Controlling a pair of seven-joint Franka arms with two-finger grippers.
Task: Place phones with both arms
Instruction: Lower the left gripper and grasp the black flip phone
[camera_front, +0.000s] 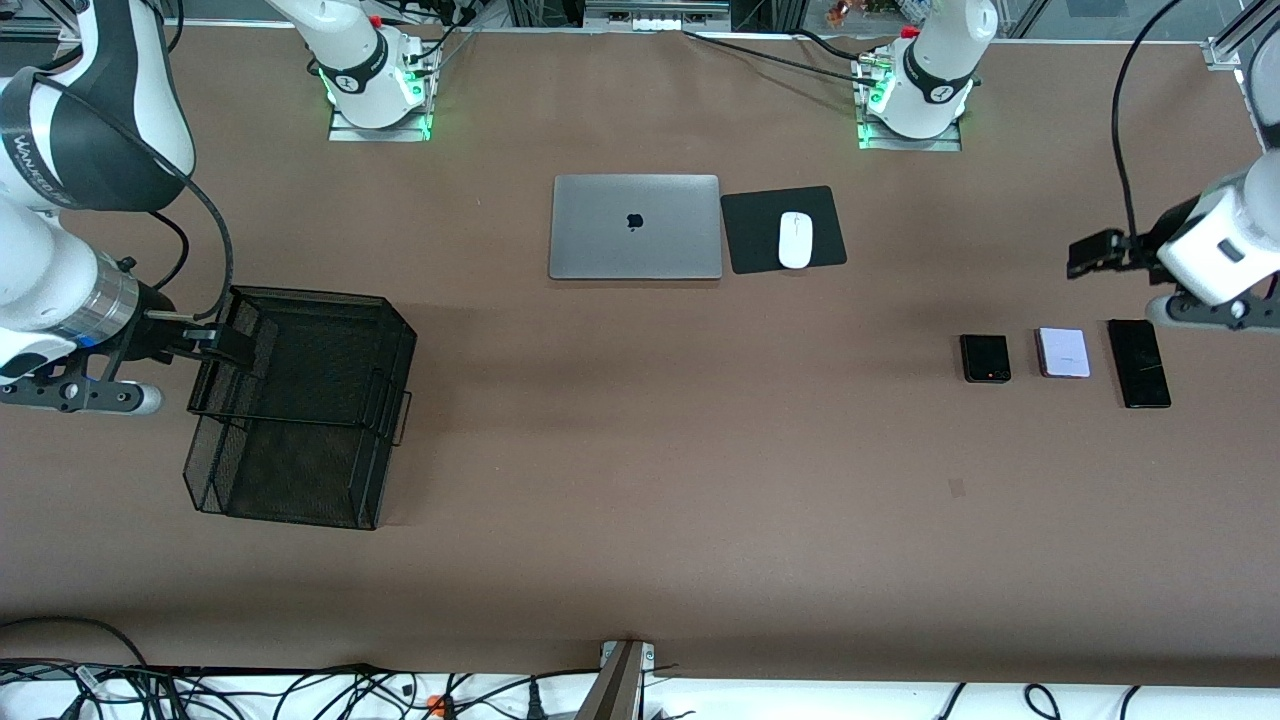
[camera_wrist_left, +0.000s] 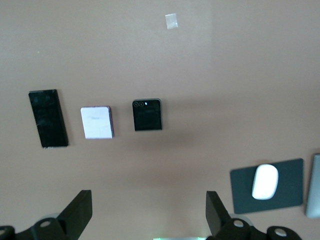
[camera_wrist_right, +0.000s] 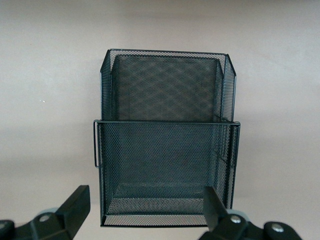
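Three phones lie in a row toward the left arm's end of the table: a small squarish black one (camera_front: 985, 358), a pale lavender-white one (camera_front: 1063, 352) and a long slim black slab (camera_front: 1139, 363). The left wrist view shows the same three: the small black phone (camera_wrist_left: 147, 114), the lavender phone (camera_wrist_left: 97, 122) and the slab (camera_wrist_left: 48, 118). My left gripper (camera_front: 1095, 252) (camera_wrist_left: 148, 212) is open and empty, up over bare table beside the row. My right gripper (camera_front: 215, 340) (camera_wrist_right: 145, 207) is open and empty, at the edge of a black wire mesh basket (camera_front: 310, 296) (camera_wrist_right: 165, 121).
The basket stands toward the right arm's end and holds nothing. A shut silver laptop (camera_front: 635, 227) and a white mouse (camera_front: 795, 240) on a black pad (camera_front: 750, 235) lie mid-table near the bases. A small tape mark (camera_front: 957, 487) lies nearer the front camera than the phones.
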